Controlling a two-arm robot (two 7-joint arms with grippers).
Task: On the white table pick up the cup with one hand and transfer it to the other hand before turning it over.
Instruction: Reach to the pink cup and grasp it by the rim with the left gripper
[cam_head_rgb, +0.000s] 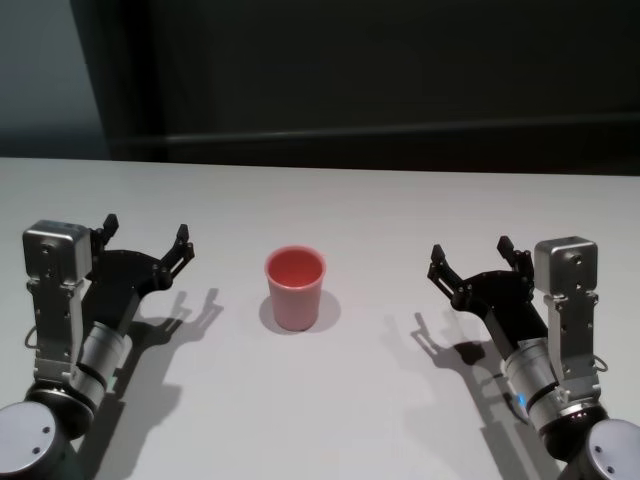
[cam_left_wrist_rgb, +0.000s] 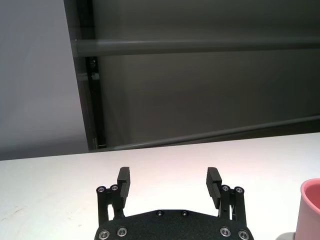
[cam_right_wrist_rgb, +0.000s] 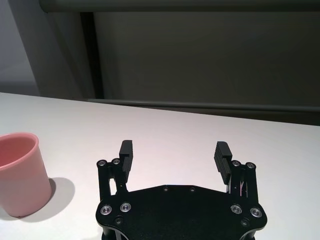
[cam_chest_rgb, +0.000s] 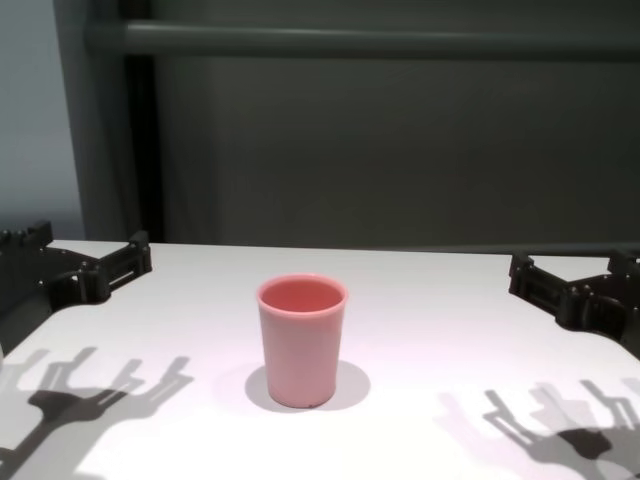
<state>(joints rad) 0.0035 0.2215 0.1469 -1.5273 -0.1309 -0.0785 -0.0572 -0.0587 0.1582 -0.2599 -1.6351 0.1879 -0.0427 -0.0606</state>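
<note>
Pink cup (cam_head_rgb: 296, 288) standing upright mid-tabletop (cam_head_rgb: 360, 210); left pincer (cam_head_rgb: 146, 238) and right pincer (cam_head_rgb: 468, 257) hovering either side, both spread, holding nothing.

Prob. a lab/test bench: bare white table (cam_head_rgb: 330, 420), dark wall panels w/ rail (cam_chest_rgb: 400, 40).

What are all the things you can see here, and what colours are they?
cup: one, pink, standing upright with its mouth up in the middle of the table, between the two grippers, touching neither.
table: one, white, under everything.
wall: one, dark grey, behind the table's far edge, with a bar running across it.
left gripper: one, black, open, above the table on the cup's left.
right gripper: one, black, open, above the table on the cup's right.
</note>
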